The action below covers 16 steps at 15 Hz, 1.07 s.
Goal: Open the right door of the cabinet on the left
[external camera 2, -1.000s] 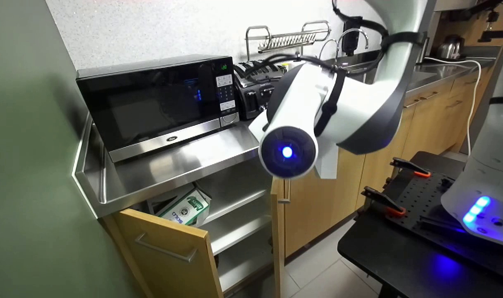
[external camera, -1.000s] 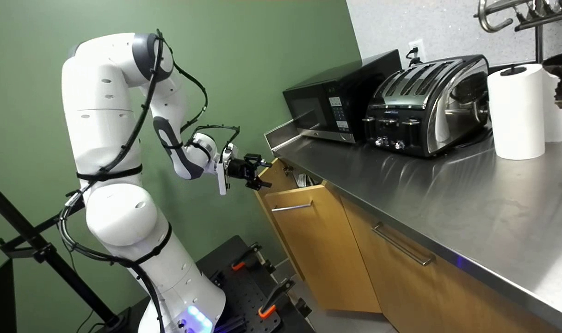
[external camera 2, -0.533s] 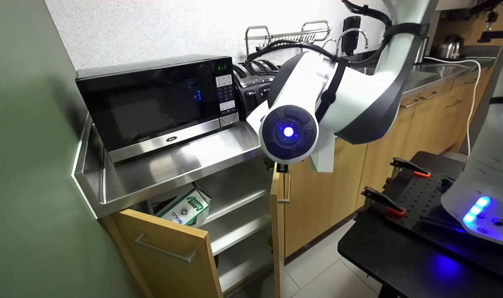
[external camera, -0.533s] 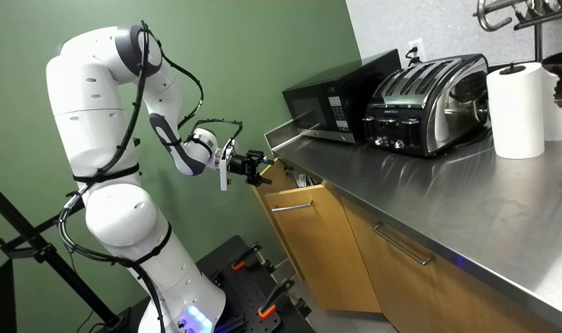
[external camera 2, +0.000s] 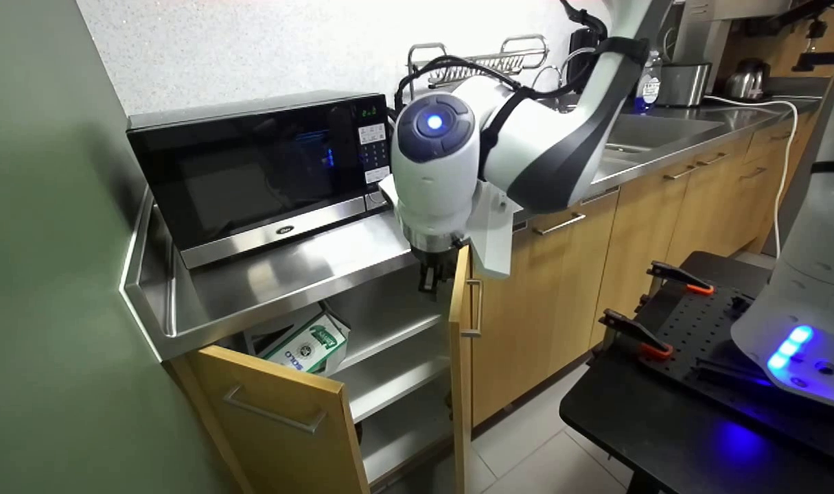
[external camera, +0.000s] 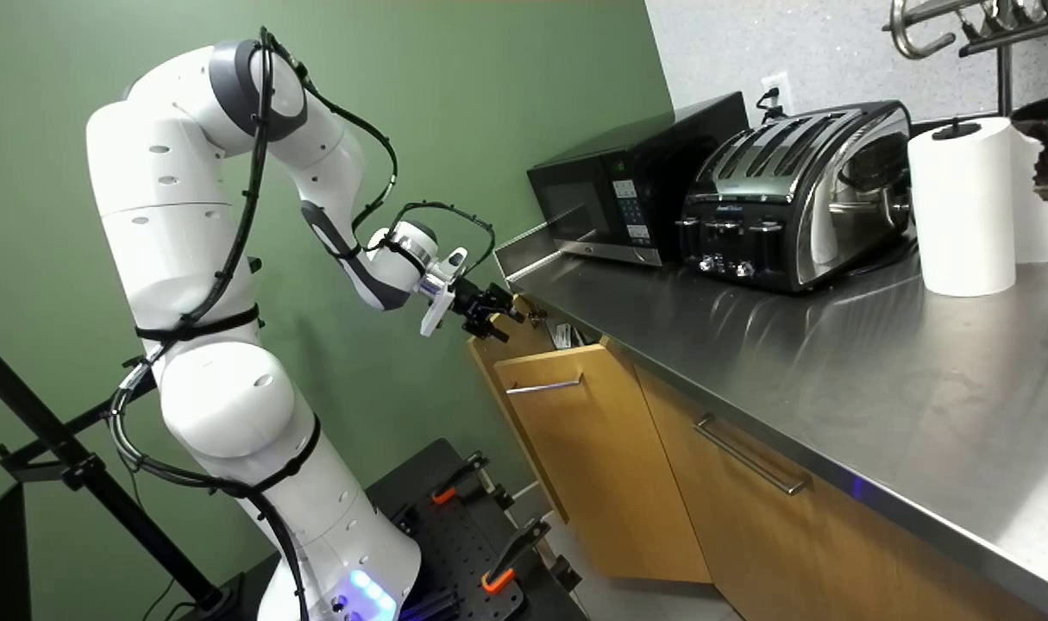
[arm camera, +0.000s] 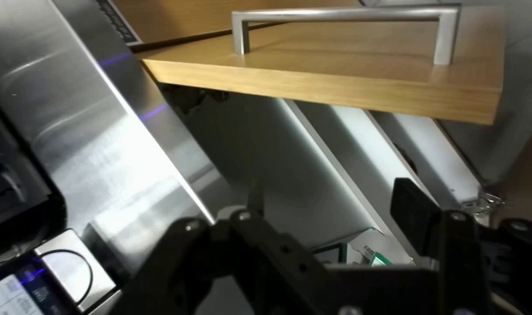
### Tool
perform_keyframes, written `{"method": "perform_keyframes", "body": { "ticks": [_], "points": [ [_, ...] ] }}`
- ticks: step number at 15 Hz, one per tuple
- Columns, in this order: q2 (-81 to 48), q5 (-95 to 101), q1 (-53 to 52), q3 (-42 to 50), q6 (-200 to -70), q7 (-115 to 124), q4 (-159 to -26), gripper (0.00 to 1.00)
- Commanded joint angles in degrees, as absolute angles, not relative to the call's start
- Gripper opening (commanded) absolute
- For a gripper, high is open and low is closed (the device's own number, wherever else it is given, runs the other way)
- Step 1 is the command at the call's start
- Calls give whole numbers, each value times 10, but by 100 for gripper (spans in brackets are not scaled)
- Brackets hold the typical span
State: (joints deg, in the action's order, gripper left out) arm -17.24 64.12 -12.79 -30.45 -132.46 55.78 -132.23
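Cabinet (external camera 2: 389, 344) with two open doors (external camera 2: 461, 384)

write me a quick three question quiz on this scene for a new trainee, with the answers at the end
1. True or false: the left door and the right door both stand open.

2. What stands between the microwave and the paper roll?
a) kettle
b) toaster
c) sink

3. Short answer: is the hand gripping the right door's handle?

Key:
1. True.
2. b
3. No; the hand is open and apart from the handle.
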Motion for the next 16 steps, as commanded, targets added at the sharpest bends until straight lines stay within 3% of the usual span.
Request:
{"method": "perform_keyframes", "body": {
  "ticks": [1,7,16],
  "points": [
    [-192,527,-145,-259,-1392,454,-1289,46],
    [-261,313,-206,-195,-1326,293,-1206,1],
    [-325,217,-272,-123,-1122,214,-1107,0]
  ]
}}
